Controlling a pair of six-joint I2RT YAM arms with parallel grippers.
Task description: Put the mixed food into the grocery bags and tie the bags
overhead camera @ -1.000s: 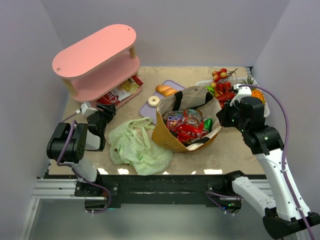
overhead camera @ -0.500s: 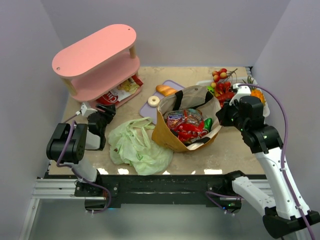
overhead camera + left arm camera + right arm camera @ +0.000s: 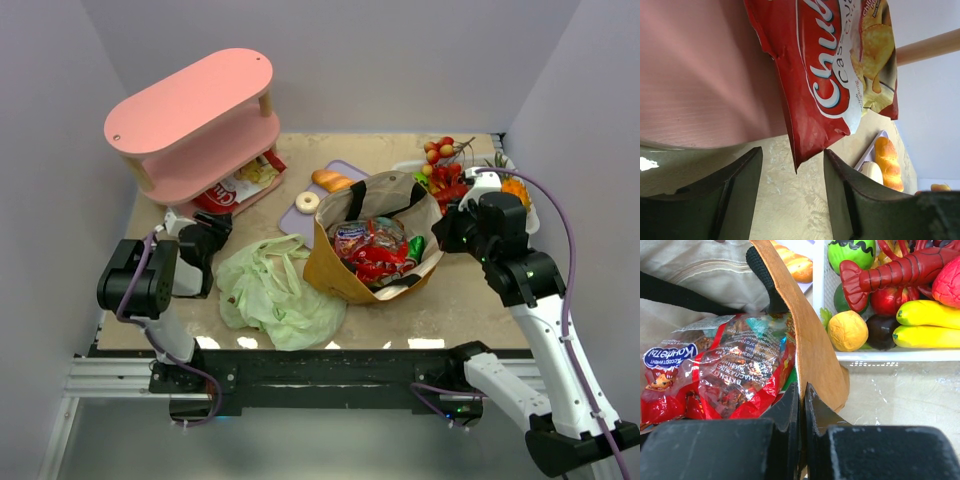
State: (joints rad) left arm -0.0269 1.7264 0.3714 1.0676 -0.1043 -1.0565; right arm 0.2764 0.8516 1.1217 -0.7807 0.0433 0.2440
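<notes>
Pale-green plastic bag (image 3: 270, 290) lies crumpled and unfilled just left of the brown paper bag (image 3: 372, 250), nearest the arm bases. Right gripper (image 3: 801, 395), at the paper bag's right side, has its fingers pressed together on the bag's wall, apparently to keep the mouth open and the bag steady. Red snack packets (image 3: 735, 375) already lie inside. Left gripper (image 3: 791, 165), well left of the paper bag, has its fingers spread around the lower corner of a red chips bag (image 3: 825, 75), not yet pinched; grasping it is the likely step. That chips bag sits tucked beneath the pink shelf (image 3: 195, 125), left of and beyond the paper bag. Bread loaf (image 3: 330, 180) and a pale ring-shaped piece (image 3: 307, 201) wait just beyond the paper bag's far-left rim. Neither bag is tied.
</notes>
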